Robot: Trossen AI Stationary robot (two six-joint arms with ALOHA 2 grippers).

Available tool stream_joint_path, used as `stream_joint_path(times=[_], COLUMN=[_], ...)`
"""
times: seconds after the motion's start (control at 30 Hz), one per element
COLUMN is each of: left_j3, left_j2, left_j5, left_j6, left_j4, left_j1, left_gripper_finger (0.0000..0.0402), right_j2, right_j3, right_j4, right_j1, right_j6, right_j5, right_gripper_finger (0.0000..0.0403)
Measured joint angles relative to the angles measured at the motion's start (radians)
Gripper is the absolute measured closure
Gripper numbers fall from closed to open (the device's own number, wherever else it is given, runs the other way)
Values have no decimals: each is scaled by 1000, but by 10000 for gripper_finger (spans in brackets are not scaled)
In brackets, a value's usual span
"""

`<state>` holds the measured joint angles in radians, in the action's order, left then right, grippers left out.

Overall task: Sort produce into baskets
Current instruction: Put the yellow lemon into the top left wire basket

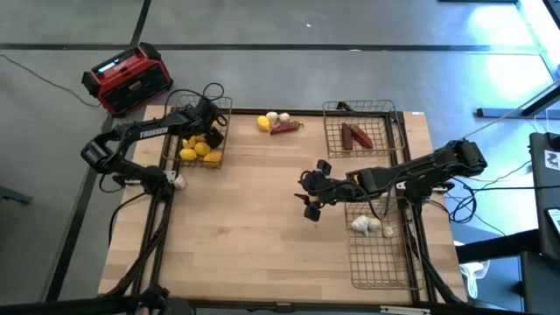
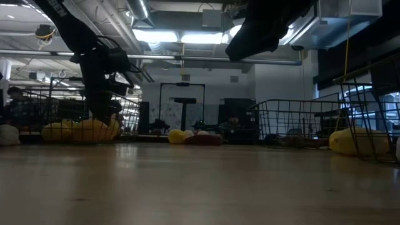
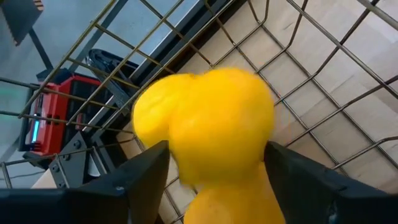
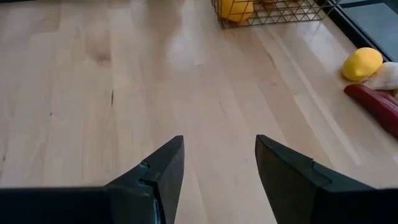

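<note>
left claw (image 3: 214, 180) over the left basket (image 1: 216, 131), fingers spread beside a yellow lemon (image 3: 208, 134); right claw (image 4: 217, 168) parted, empty; loose red piece (image 1: 285, 129) lies sideways along the desk's (image 1: 254, 219) far edge.

We see three baskets on the table (image 1: 245, 219). The left basket (image 1: 220, 131) sits at the far left corner with lemons (image 1: 200, 152) in it. The far right basket (image 1: 385, 118) holds long pieces (image 1: 356, 136). The near right basket (image 1: 385, 258) holds garlic bulbs (image 1: 366, 226). Between the two far baskets, a few loose pieces (image 1: 278, 123) lie together at the table's far edge.
</note>
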<state>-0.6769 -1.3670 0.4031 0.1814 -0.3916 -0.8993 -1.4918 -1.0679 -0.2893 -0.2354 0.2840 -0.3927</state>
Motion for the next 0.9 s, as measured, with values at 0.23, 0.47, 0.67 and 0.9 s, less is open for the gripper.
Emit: stream_joint_path(times=[0.23,0.47,0.67,0.9], left_j3=[-2,-45,-90,-133], left_j2=[0,37,128,249], left_j5=[2,29,57,51], left_j6=[5,-8,-18,-30], left_j4=[-15,-84,-148,-196], left_j1=[3,3,4,28], left_gripper_finger=[110,120,128,133], right_j2=[0,0,0,-1], right_j3=[0,0,0,0], right_j4=[0,0,-1,-1], right_j1=[0,0,0,0], right_j6=[0,0,0,-1], right_j5=[0,0,0,0], right_gripper_finger=[210,210,210,210])
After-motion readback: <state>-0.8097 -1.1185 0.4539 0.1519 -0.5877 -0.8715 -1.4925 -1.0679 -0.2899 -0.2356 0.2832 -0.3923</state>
